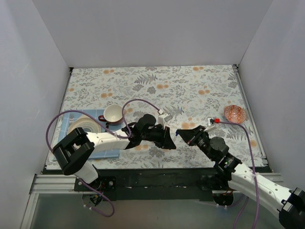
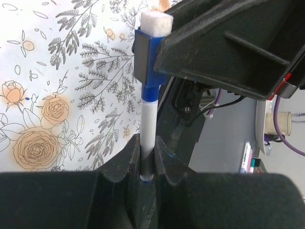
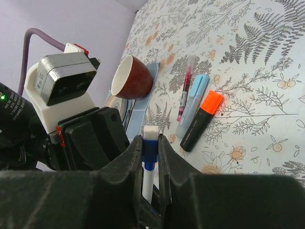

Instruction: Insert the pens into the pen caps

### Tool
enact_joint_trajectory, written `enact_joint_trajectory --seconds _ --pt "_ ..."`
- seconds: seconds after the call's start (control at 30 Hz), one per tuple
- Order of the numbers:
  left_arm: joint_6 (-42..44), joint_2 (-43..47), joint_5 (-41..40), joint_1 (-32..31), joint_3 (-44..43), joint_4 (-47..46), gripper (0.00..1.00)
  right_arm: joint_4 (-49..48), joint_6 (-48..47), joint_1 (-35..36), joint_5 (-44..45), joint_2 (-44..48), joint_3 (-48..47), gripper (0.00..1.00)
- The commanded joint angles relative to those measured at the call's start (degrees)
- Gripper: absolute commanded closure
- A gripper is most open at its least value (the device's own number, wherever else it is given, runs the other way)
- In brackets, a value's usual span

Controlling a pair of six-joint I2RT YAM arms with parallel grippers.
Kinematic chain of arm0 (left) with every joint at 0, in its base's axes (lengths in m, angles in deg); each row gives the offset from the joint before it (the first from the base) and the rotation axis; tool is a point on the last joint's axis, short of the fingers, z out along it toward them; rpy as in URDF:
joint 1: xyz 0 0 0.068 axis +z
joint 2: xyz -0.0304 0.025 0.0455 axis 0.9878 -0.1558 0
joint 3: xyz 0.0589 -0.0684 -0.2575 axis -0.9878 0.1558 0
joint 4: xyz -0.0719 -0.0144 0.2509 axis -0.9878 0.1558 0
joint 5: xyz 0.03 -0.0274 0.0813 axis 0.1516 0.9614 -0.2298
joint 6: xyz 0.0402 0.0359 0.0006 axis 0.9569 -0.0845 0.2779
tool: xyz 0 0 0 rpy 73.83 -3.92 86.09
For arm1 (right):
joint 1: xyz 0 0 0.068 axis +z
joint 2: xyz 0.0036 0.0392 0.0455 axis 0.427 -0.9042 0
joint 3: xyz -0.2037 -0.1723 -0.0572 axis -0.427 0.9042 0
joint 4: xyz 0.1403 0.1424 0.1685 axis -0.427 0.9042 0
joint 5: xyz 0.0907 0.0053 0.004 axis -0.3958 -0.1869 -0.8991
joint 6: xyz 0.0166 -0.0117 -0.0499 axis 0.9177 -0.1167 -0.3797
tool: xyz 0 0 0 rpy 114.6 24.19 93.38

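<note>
- The left gripper (image 2: 147, 151) is clenched on the white-barrelled pen (image 2: 147, 119). Its matte black fingers pinch the lower barrel, and the pen's bottom end shows in the groove between them.
- The pen is held in the air between the two arms, above the tablecloth (image 1: 190, 90), and nothing else touches it.
- The right gripper (image 3: 150, 143) is clamped on the blue cap (image 2: 145, 55) at the pen's other end. The cap is boxy, glossy plastic, topped by a square white felt pad (image 2: 156, 23).
- The cap covers the pen's tip and a blue collar shows just beneath it. I cannot tell whether it is pushed fully home.
- From overhead the pen is barely a speck, and the dark gripper bodies hide most of it.
- The right wrist view shows three pens lying side by side on the cloth. A black marker (image 3: 194, 132) with a bright orange end lies just beside a light blue pen (image 3: 193, 107), next to a slim pink pen (image 3: 184, 93).
- In the overhead view I cannot find these three.
- Beyond them a cup (image 3: 133, 78), red-brown outside and white inside, sits by a pale plate (image 1: 85, 126) on a blue mat (image 1: 107, 153). The left arm cuts off part of the mat.
- Far right, near the table edge, is a small red patterned bowl (image 1: 235, 113).
</note>
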Motion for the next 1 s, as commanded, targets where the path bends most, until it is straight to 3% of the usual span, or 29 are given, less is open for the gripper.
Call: enact_joint_trajectory --seconds 0.0,0.43,0.67,0.8,0.9,0.97 --pt "0.70 -0.03 -13.00 2.52 -8.04 -10.18 1.00 6.78 1.38 6.88 -14.68 -0.53 2.04 0.99" --pt "4.12 -0.48 -14.50 2.78 -12.44 -5.96 1.00 8.62 2.09 11.45 -10.29 -1.50 0.29 0.99" --pt "3.08 2.59 -10.10 2.61 -4.10 -5.43 1.00 17.84 -3.53 11.28 4.20 2.54 -11.80 0.99" --pt "1.14 5.85 -11.94 2.52 1.01 -5.09 1.00 23.03 -8.19 11.28 9.75 3.78 -18.69 0.58" --pt "0.87 6.64 -15.18 1.91 1.37 -2.19 1.00 27.86 -8.55 11.37 8.53 4.83 -20.45 0.50" --pt "1.92 5.86 -22.38 -0.10 0.93 -0.08 1.00 29.19 -8.03 11.28 7.30 5.88 -20.45 0.49"
